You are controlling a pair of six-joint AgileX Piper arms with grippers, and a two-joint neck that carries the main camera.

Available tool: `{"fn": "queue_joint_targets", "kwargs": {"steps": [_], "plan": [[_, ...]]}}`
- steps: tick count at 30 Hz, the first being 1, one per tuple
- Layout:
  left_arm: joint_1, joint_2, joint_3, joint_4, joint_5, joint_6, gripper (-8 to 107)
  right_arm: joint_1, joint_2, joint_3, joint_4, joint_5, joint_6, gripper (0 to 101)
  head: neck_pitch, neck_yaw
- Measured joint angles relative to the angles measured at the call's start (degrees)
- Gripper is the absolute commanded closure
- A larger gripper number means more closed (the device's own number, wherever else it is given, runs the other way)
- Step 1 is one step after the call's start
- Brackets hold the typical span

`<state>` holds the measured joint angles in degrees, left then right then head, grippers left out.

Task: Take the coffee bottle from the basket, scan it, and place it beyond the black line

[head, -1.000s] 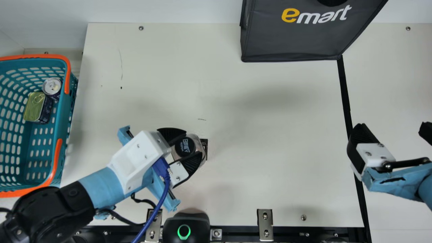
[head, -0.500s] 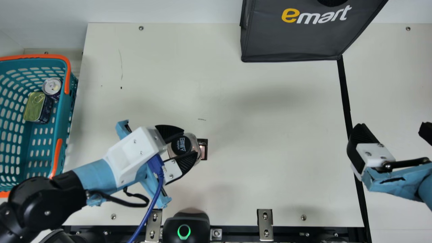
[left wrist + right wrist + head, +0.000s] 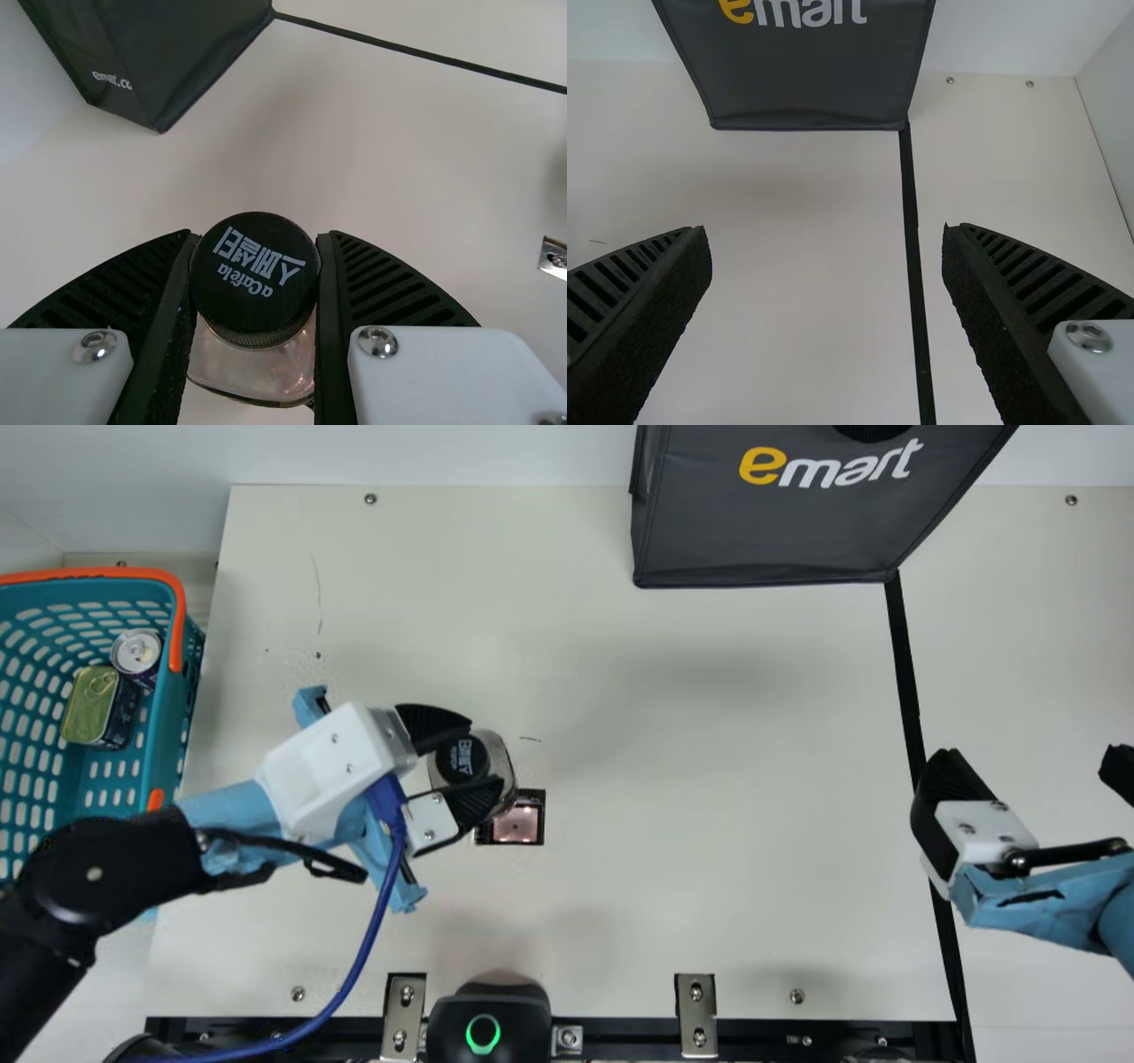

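In the main view my left gripper point(image 3: 468, 762) is shut on the coffee bottle point(image 3: 498, 766), holding it just behind the small scanner window point(image 3: 516, 821) in the table. Seen from the left wrist, the bottle's black cap point(image 3: 255, 274) sits between both fingers of the left gripper point(image 3: 255, 292). My right gripper point(image 3: 1038, 766) hangs over the black line point(image 3: 905, 664) at the right. Its fingers stand wide apart in the right wrist view, where the right gripper point(image 3: 828, 257) has the black line point(image 3: 912, 239) between them. The basket point(image 3: 173, 691) stands at the far left.
A can point(image 3: 137, 652) and a green-topped tin point(image 3: 91, 706) lie in the basket. A dark shopping bag point(image 3: 780, 522) stands at the back, its corner meeting the black line. At the front edge are a black device with a green ring point(image 3: 483, 1035) and metal brackets point(image 3: 695, 1014).
My left gripper has moved back and slightly left with the bottle, so the scanner window under it has come into sight. The right arm has kept still.
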<state>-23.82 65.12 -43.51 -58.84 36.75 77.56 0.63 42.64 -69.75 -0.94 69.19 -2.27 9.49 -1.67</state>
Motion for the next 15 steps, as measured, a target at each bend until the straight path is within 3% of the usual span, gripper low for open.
{"fn": "queue_joint_targets", "kwargs": {"steps": [15], "plan": [[-0.58,7.38,-4.44,-7.27,-1.3,9.69,89,0.0,0.0,0.0,0.0,0.0,0.0,10,0.0,0.0]]}}
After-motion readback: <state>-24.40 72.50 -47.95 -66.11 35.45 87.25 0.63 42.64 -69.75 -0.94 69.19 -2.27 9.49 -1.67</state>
